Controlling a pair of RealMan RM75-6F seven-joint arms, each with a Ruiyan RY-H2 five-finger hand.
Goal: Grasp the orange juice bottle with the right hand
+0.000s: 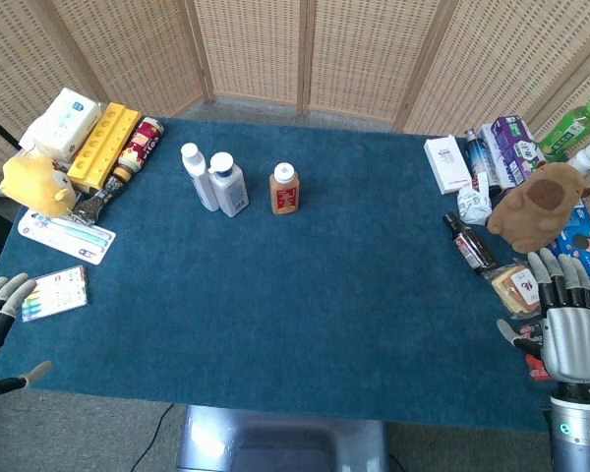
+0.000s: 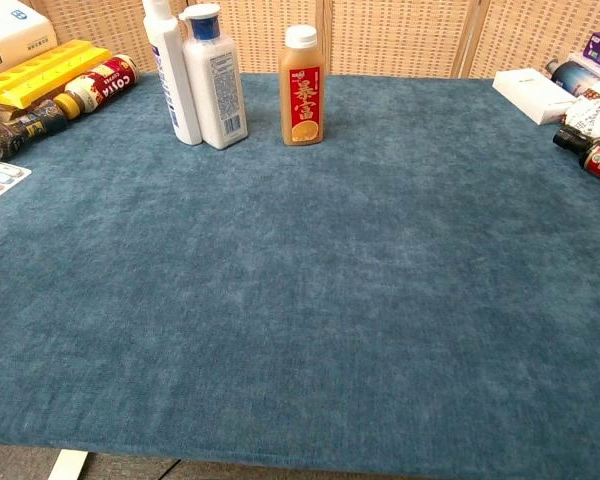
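Note:
The orange juice bottle [image 1: 284, 189] [image 2: 302, 88] stands upright on the blue cloth toward the far middle of the table; it has a white cap and a red label. My right hand [image 1: 568, 317] is at the table's near right edge, fingers spread and holding nothing, far from the bottle. At the near left edge my left hand [image 1: 2, 307] shows only partly, fingers apart and empty. Neither hand appears in the chest view.
Two white bottles [image 1: 216, 179] [image 2: 197, 76] stand just left of the juice. A yellow tray [image 1: 102, 146], a Costa coffee bottle and a yellow plush [image 1: 36, 184] lie at the left. A brown plush [image 1: 537, 206], a dark bottle [image 1: 469, 242] and boxes crowd the right edge.

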